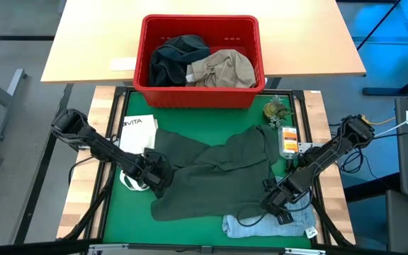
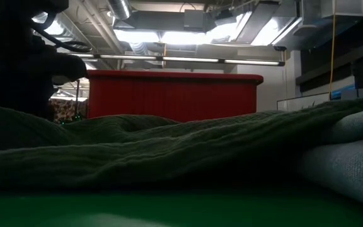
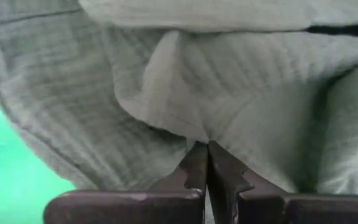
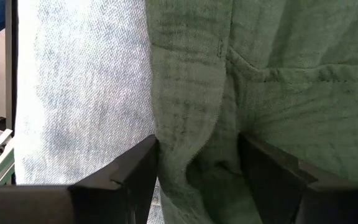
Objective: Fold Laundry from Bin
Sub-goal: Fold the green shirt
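Note:
A dark green garment (image 1: 222, 173) lies spread on the green mat (image 1: 129, 212), its near right part over folded light blue jeans (image 1: 261, 227). The red bin (image 1: 198, 95) stands at the far edge with a dark piece (image 1: 172, 60) and a khaki piece (image 1: 225, 69) inside. My left gripper (image 1: 163, 183) is shut on the green garment at its left side. My right gripper (image 1: 275, 205) stands open over the garment's right near edge, with a ridge of green cloth (image 4: 197, 155) between its fingers, beside the jeans (image 4: 79, 93). My left gripper pinches a raised fold of the green garment (image 3: 194, 134) between its two fingers, near the garment's left edge. The fingers come steeply from above. The rest of the garment lies slack on the mat. My right gripper: whether its fingers touch the cloth between them, I cannot tell.
A white tote bag (image 1: 137, 134) lies on the mat's left part, partly under my left arm. A small green plant-like object (image 1: 275, 110) and an orange packet (image 1: 289, 139) sit at the far right. The black table frame (image 1: 112, 142) borders the mat.

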Robot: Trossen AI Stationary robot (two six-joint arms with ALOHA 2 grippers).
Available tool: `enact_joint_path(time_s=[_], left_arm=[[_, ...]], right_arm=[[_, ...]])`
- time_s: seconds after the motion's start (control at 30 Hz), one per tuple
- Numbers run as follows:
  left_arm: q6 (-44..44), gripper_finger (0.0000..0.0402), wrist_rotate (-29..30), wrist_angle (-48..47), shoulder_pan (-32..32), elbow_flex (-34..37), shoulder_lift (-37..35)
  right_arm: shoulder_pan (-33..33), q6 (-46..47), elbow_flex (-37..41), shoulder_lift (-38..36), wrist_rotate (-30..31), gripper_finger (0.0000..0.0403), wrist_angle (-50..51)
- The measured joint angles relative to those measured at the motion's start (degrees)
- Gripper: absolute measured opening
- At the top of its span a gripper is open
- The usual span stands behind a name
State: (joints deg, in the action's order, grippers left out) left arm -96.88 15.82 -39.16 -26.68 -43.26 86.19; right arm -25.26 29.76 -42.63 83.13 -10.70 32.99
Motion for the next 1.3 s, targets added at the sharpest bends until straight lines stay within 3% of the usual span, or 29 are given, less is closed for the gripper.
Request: enact_joint_path(time_s=[0.37, 0.57, 0.87, 0.97, 1.3], left_arm=[[0.1, 0.0, 0.0, -17.7, -0.4, -6.4, -2.5], [0.0, 0.0, -0.9, -22.1, -0.7, -6.5, -3.0], [0.1, 0.0, -4.5, -36.6, -0.6, -6.5, -3.1], [1.9, 0.0, -5.9, -35.8, -0.6, -6.5, -3.1], [13.6, 0.0, -21.7, -20.6, -2.1, -6.5, -3.1]], right_arm=[[0.0, 0.0, 0.0, 0.0, 0.0, 0.022, 0.0], [0.0, 0.0, 0.0, 0.0, 0.0, 0.022, 0.0], [0.0, 0.0, 0.0, 0.0, 0.0, 0.022, 0.0], [0.0, 0.0, 0.0, 0.0, 0.0, 0.022, 0.0], [0.0, 0.0, 0.0, 0.0, 0.0, 0.0221, 0.0]])
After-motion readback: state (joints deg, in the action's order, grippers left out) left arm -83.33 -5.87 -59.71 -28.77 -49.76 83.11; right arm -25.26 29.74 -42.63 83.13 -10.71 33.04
